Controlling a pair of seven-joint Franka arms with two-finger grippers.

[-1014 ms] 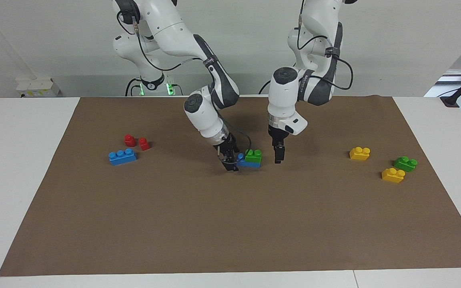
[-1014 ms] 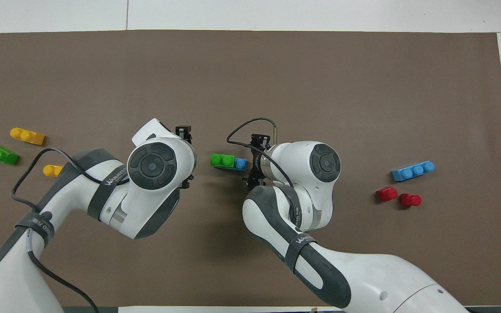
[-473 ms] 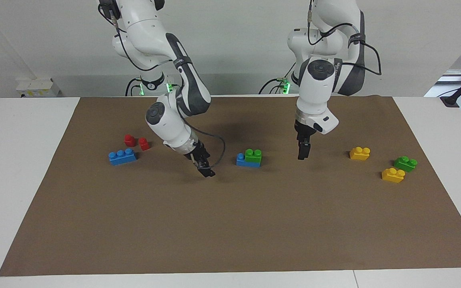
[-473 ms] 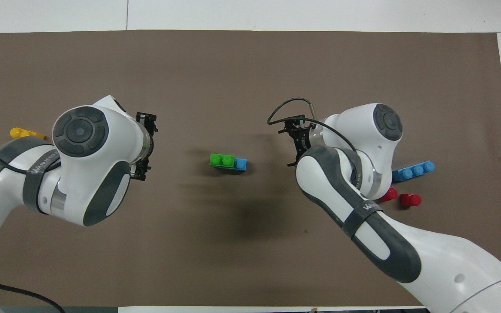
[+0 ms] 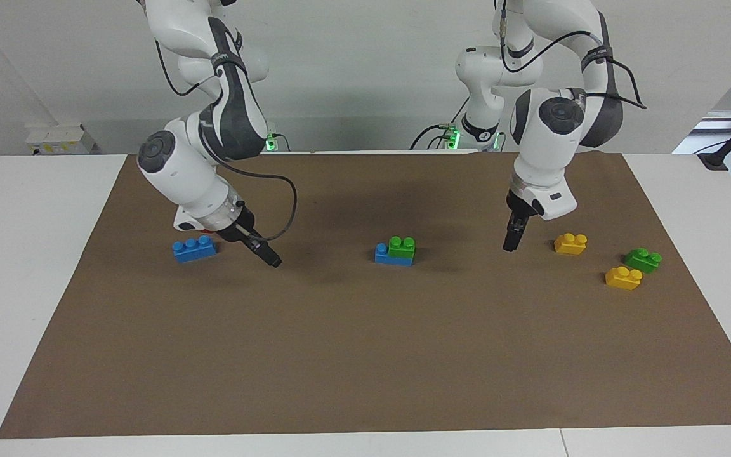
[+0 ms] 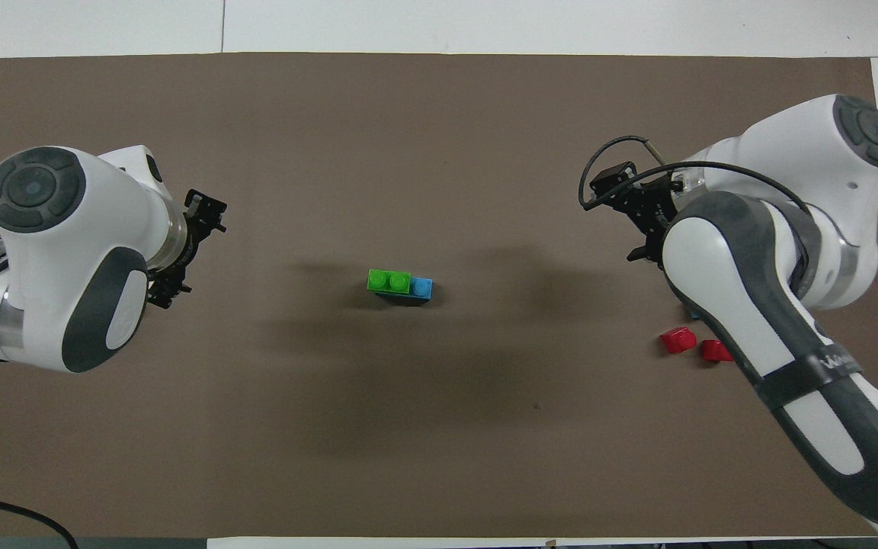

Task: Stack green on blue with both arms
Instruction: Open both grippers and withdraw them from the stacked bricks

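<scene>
The left gripper hangs in the air with its jaws wide open and holding nothing, over bare mat between the stack and a yellow brick; the right gripper is low over the mat toward the right arm's end of the counter, just beside the spare blue brick, and whether its jaws stand wide or narrow I cannot tell. Between them, well apart from both and about midway between the counter's two ends, the green brick sits on the blue brick. Judging from that, the stacking step looks done and the step in hand is the arms clearing off; the next move calls for little more than parking each arm at its own end without brushing the loose bricks there (the left gripper has the yellow brick close by). The green brick is short, with two round studs, and covers the part of the blue one toward the left arm's end, leaving one blue stud bare toward the right arm's end; it looks level and seated. A second green brick and another yellow one lie near the counter's left-arm end.
</scene>
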